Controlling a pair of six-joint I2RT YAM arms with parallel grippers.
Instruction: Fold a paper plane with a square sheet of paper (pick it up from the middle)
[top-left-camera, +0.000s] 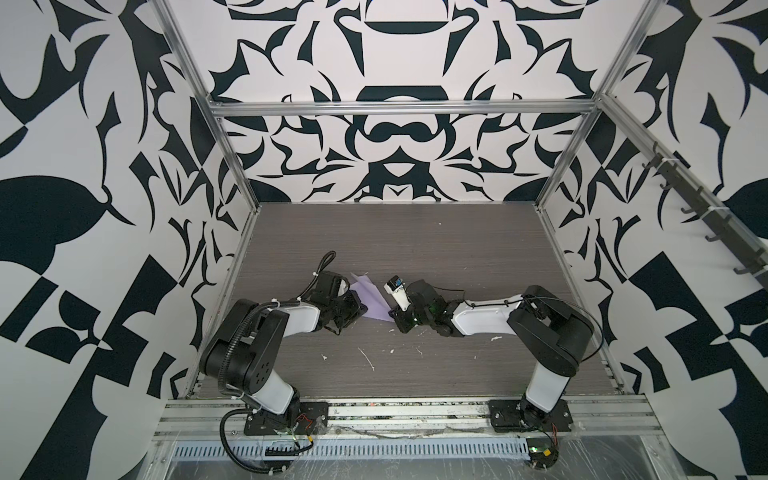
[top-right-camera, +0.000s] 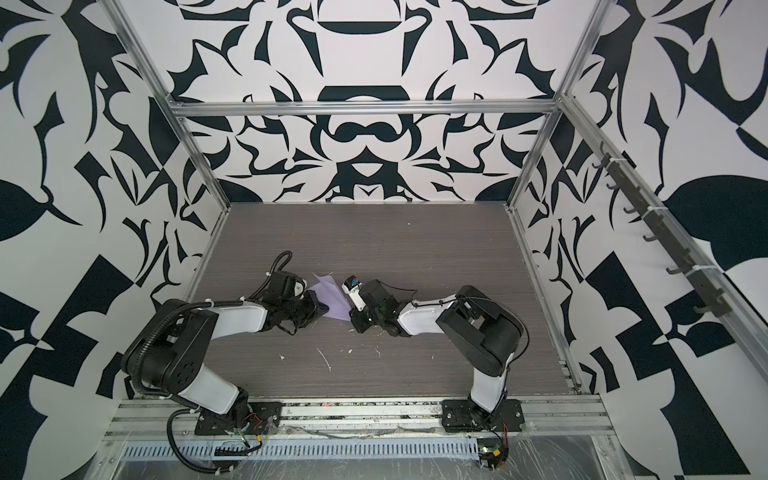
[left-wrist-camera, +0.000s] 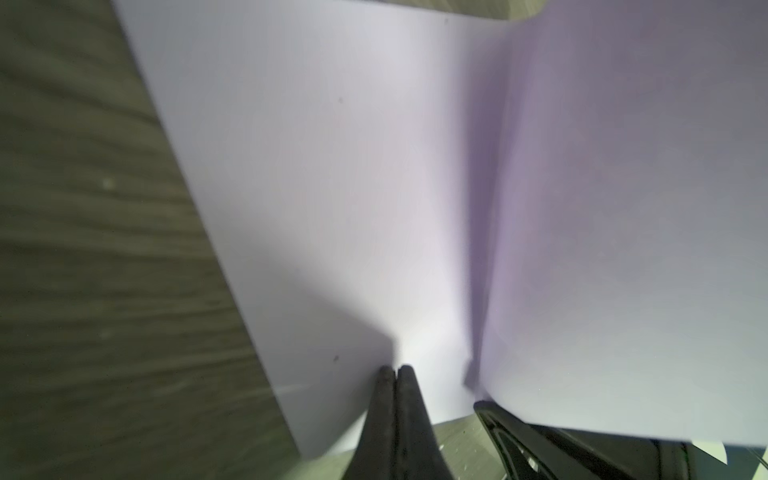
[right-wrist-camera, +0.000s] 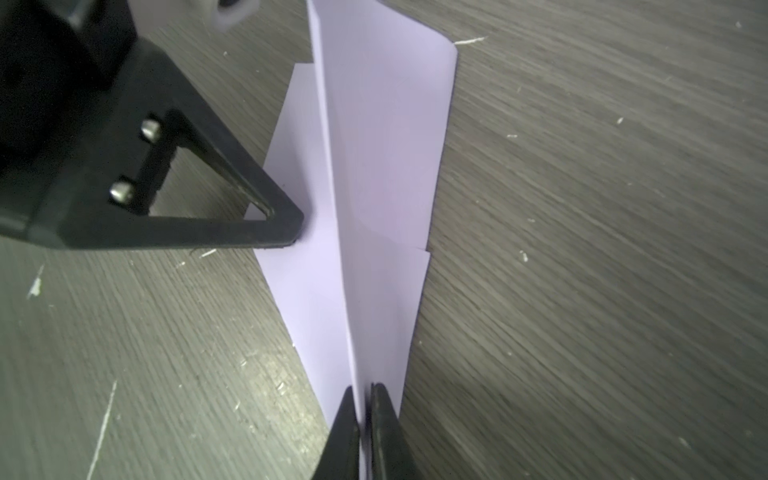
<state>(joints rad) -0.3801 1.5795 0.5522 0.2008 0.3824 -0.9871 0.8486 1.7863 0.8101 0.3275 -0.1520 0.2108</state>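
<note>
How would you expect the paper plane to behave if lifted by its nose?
The paper plane likely feels very light and floppy: thin sheet, far corner curling. The upright centre fold pinched by the right gripper probably stiffens it lengthwise. Wings may sag.

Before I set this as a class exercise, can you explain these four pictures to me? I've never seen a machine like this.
The machine is two robot arms, left arm and right arm, mounted along the near edge of a grey table. Each ends in a claw. Two pictures look down from above, nearly alike. The other two come from cameras on the wrists, looking along each claw. On the table lie a half-folded purple paper plane and some white flecks. The right claw pinches the plane's raised middle fold near its pointed end. The left claw is shut, its tip against one flat wing.
</note>
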